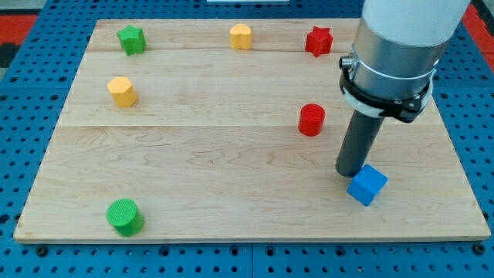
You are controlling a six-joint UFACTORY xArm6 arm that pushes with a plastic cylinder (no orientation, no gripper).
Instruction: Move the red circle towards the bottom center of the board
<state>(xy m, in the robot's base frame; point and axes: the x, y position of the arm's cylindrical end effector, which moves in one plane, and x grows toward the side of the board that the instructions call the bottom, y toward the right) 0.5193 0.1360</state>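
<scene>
red circle [312, 120] sitting right of the board's middle, my tip [349, 172] below-right of it, touching the blue cube [367, 184], no claw here, just a rod

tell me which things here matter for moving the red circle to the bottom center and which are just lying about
For the job:
- red circle
- my tip, at the view's lower right of the red circle, apart from it
- board

Just lying about:
- blue cube, right beside my tip
- red star
- green star
- green circle
- two yellow blocks
</scene>
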